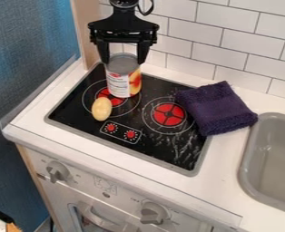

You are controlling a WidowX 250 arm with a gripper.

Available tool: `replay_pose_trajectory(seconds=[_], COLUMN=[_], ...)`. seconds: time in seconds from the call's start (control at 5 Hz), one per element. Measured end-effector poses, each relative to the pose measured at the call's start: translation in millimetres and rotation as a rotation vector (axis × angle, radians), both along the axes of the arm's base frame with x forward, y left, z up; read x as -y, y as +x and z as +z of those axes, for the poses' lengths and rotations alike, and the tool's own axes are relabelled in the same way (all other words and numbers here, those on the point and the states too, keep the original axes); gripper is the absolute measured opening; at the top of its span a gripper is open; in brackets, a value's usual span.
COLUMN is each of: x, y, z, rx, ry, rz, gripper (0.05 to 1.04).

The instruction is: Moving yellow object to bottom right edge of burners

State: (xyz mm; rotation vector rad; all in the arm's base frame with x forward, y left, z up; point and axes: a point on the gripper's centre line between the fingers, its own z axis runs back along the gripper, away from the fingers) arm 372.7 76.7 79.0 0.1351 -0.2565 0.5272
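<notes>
The gripper is over the back left of the cooktop, its two fingers wide apart on either side of a can's top. That can has a white, red and yellow label and stands upright on the left burner. A yellow, oval object lies in front of the can, at the front left edge of the same burner and apart from the gripper. The black cooktop has a left burner and a right burner, with two red knob marks near its front.
A folded purple cloth lies over the cooktop's right edge and onto the white counter. The grey sink is at the far right. White tiles rise behind, and a blue wall stands to the left.
</notes>
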Motion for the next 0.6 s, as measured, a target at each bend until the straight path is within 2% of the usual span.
replay_pose_trajectory(seconds=[0.2, 0.4, 0.6], x=[1, 3, -2], y=[-3, -14, -27], z=[-15.0, -25.8, -22.2], rx=[-0.041, -0.058, -0.053], ry=[-0.014, -0.099, -0.075], rz=[0.0, -0.016, -0.04], gripper=[1.0, 1.0, 1.0])
